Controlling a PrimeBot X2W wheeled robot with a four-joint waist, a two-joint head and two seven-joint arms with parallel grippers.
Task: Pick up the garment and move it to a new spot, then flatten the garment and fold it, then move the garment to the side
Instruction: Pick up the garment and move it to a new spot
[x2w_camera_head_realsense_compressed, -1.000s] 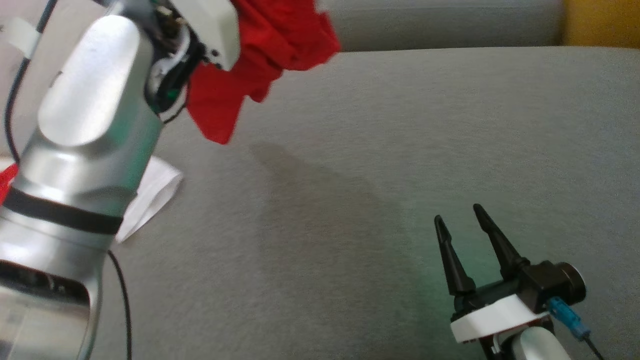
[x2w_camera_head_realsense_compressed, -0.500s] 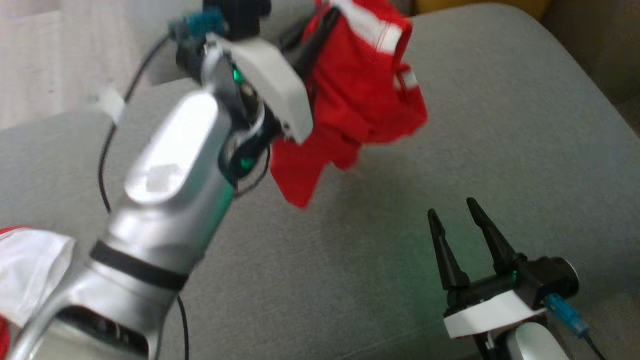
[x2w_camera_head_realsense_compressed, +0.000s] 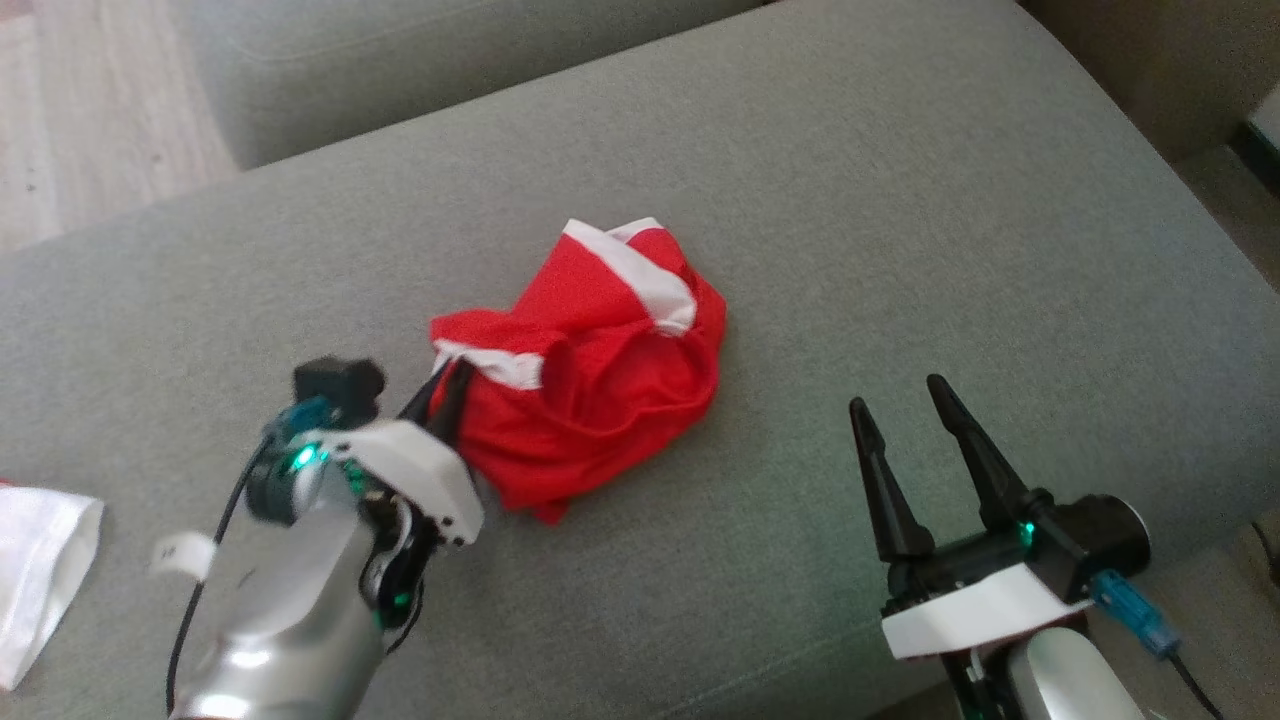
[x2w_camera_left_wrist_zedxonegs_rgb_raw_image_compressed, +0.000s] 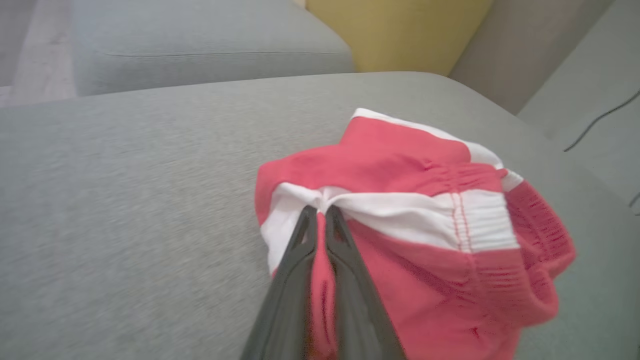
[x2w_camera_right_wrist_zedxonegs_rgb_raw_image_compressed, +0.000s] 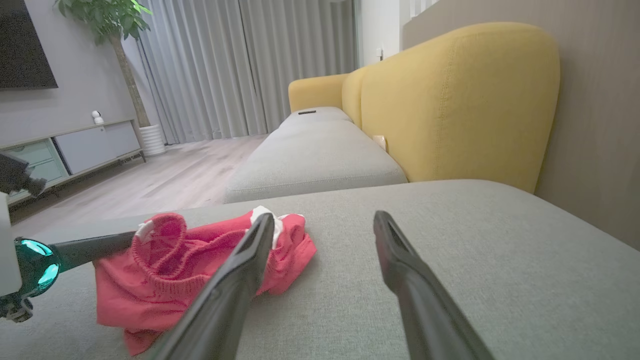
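**Asker:** Where is the clothing?

**Describer:** A crumpled red knitted garment with white bands (x2w_camera_head_realsense_compressed: 600, 380) lies in a loose heap near the middle of a wide grey fabric sofa cushion (x2w_camera_head_realsense_compressed: 900, 200). One white band runs across the top of the heap and another along its left edge.

**Asker:** What are the robot's hands doing?

**Describer:** The left gripper (x2w_camera_left_wrist_zedxonegs_rgb_raw_image_compressed: 320, 215) reaches in from the lower left. Its two dark fingers are pressed together, pinching the white band at the garment's left edge, with red cloth caught between them. The right gripper (x2w_camera_head_realsense_compressed: 895, 392) sits at the lower right, apart from the garment. Its fingers are spread wide, point away from the robot and have nothing between them.

**Asker:** Anything else nearby?

**Describer:** A white cloth (x2w_camera_head_realsense_compressed: 40, 560) lies on the cushion at the far left, well apart from the red heap. A yellow padded backrest (x2w_camera_right_wrist_zedxonegs_rgb_raw_image_compressed: 450, 100) rises behind the far edge of the cushion.
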